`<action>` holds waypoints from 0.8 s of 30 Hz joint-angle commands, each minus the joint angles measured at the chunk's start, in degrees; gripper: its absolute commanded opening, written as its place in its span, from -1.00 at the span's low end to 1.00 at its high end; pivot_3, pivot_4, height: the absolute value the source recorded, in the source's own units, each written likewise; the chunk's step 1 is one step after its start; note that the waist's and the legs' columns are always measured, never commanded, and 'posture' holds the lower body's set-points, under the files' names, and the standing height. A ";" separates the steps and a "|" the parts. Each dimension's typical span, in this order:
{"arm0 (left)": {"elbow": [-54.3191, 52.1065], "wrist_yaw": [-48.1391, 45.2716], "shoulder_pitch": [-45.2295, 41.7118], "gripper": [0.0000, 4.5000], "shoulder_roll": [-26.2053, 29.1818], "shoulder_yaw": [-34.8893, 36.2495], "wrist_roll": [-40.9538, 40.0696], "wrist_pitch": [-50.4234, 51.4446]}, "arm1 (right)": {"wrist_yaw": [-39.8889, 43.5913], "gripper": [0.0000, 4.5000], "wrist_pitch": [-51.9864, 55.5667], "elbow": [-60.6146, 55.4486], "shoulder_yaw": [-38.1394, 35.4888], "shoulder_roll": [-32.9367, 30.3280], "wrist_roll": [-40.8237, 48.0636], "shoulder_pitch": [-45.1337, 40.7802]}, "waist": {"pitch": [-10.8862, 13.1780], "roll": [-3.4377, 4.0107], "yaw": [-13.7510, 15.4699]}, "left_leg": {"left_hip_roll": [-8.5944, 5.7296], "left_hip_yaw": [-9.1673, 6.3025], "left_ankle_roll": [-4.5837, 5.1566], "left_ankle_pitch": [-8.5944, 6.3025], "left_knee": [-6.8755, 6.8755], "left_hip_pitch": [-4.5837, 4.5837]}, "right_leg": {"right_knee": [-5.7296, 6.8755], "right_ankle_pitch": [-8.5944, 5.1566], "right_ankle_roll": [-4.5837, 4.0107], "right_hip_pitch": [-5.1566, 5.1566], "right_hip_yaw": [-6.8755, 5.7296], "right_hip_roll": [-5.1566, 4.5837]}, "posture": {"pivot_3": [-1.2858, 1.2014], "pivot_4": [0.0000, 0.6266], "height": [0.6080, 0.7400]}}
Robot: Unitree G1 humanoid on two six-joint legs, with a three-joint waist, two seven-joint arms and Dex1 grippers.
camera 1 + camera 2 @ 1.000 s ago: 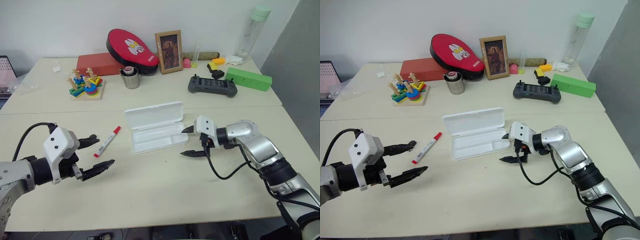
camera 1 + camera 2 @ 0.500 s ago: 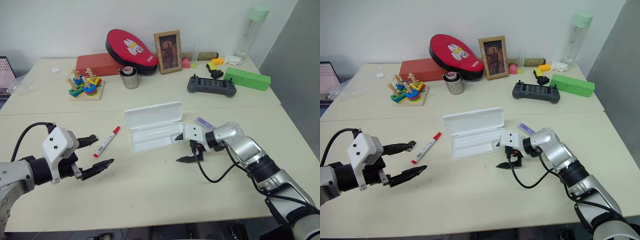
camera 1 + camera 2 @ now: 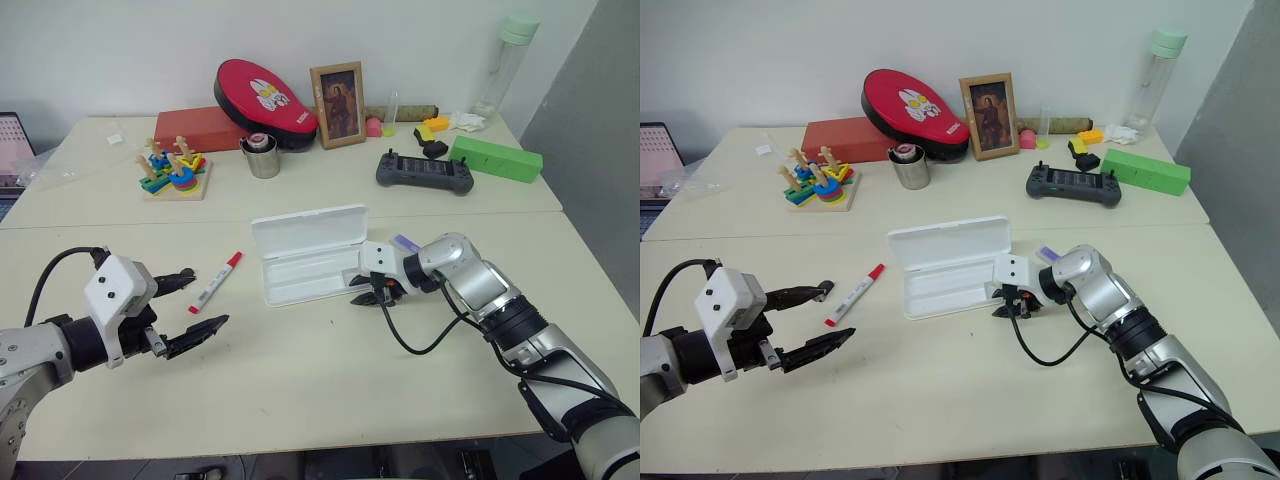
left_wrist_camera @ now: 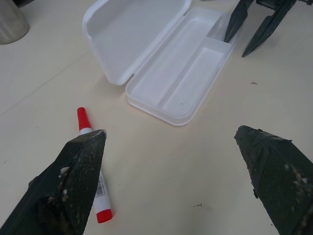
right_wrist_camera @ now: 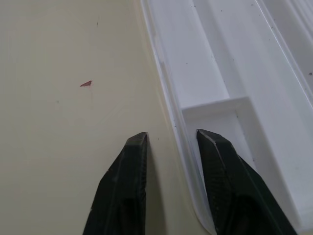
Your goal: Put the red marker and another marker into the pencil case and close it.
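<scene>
We see the right gripper (image 5: 171,147) with fingers drawn narrow over the near front rim of the flat white plastic pencil case (image 3: 310,265), holding nothing. The case lies open, tray empty. A lavender marker (image 3: 405,243) lies just behind that arm. The left gripper (image 3: 192,308) hangs wide open, empty, near the red-capped white marker (image 3: 215,283) on the beige table (image 3: 300,380).

The pencil case (image 3: 305,254) was plain white. The marker (image 3: 214,283) had a white barrel with red ends. The table (image 3: 300,370) was cream, the box (image 3: 496,157) green.
</scene>
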 commanded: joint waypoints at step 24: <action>-0.49 0.65 -0.57 1.00 -0.35 -0.75 0.90 -0.84 | 4.97 -0.99 10.66 -27.45 -2.30 -8.52 4.38 8.09 | 0.01 0.01 -0.09 | 0.01 0.00 0.00 0.00 -0.02 -0.05 | -0.01 0.00 0.01 -0.05 -0.01 0.00 | 0.03 -0.52 1.00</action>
